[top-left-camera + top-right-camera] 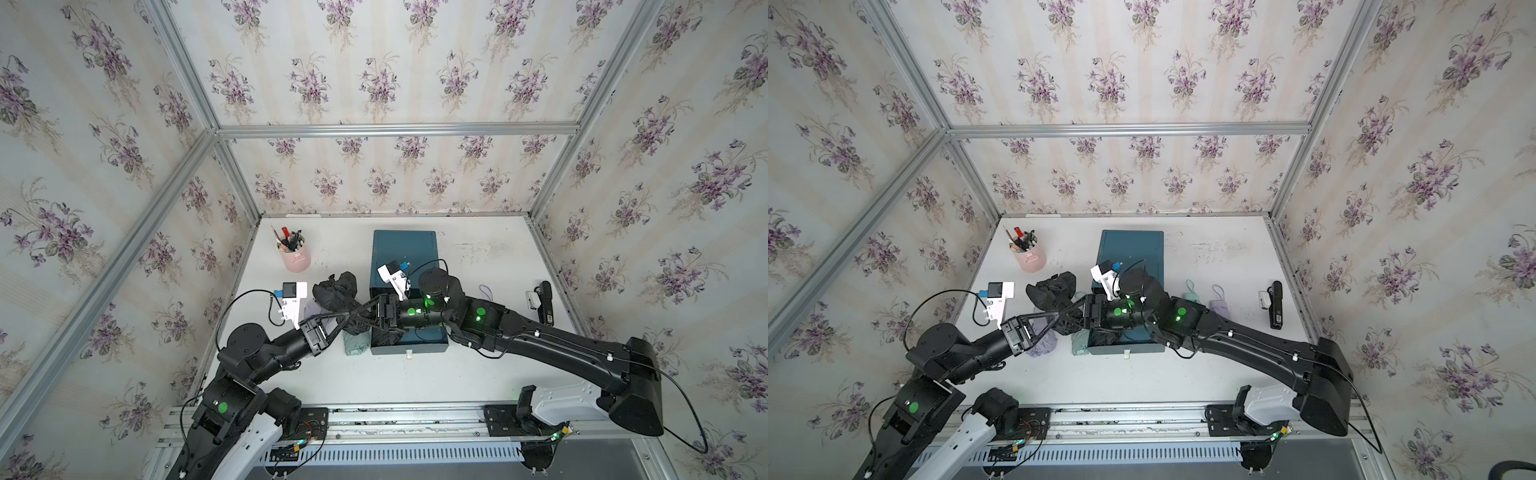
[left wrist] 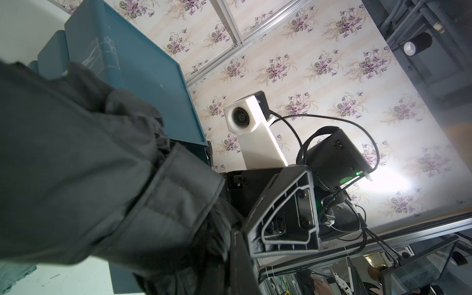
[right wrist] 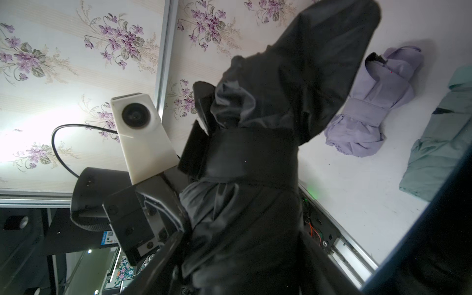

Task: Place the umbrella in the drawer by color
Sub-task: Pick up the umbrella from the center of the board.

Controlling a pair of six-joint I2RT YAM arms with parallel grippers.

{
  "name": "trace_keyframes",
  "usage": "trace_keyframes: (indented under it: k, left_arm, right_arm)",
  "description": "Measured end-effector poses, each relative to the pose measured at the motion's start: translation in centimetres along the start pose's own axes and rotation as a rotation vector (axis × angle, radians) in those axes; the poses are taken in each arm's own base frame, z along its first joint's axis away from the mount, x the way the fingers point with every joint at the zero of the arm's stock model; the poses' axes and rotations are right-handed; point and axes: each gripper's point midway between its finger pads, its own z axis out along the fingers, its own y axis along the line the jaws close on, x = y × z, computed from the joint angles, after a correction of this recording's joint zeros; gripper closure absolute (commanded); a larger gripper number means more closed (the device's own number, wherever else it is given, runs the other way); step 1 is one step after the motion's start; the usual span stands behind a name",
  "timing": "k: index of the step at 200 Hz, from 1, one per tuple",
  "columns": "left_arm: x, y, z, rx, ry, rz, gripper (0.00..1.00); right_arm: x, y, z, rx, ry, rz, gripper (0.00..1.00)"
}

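- Sorting barely underway: nearest us, a lilac umbrella point(image 3: 370, 102) and a mint umbrella point(image 3: 439, 153) lie loose on the table point(image 1: 457, 374).
- Beside them, the drawer point(image 1: 405, 249) has one tray pulled out; we cannot tell what it holds.
- Farther in, the left gripper point(image 1: 343, 322) is pinched tight on the black umbrella point(image 1: 336, 289), just beside that tray.
- The right gripper point(image 1: 358, 318) straddles the umbrella's strapped waist with jaws apart; we cannot tell if they press it.
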Motion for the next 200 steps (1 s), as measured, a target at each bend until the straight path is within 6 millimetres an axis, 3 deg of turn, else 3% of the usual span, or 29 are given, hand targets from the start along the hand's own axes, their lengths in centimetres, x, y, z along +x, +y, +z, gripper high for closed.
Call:
trace_keyframes:
  k: [106,200]
  left_arm:
    - [-0.5,-1.9,-0.7,0.072,-0.031,0.049,1.0]
    - [-0.2,-1.7,-0.7,0.09,-0.031,0.075,1.0]
  right_arm:
    - [-0.1,1.4,-0.2,-0.059,0.007,0.0,0.2]
    - [-0.1,2.2,-0.8,-0.082,-0.002,-0.007,0.63]
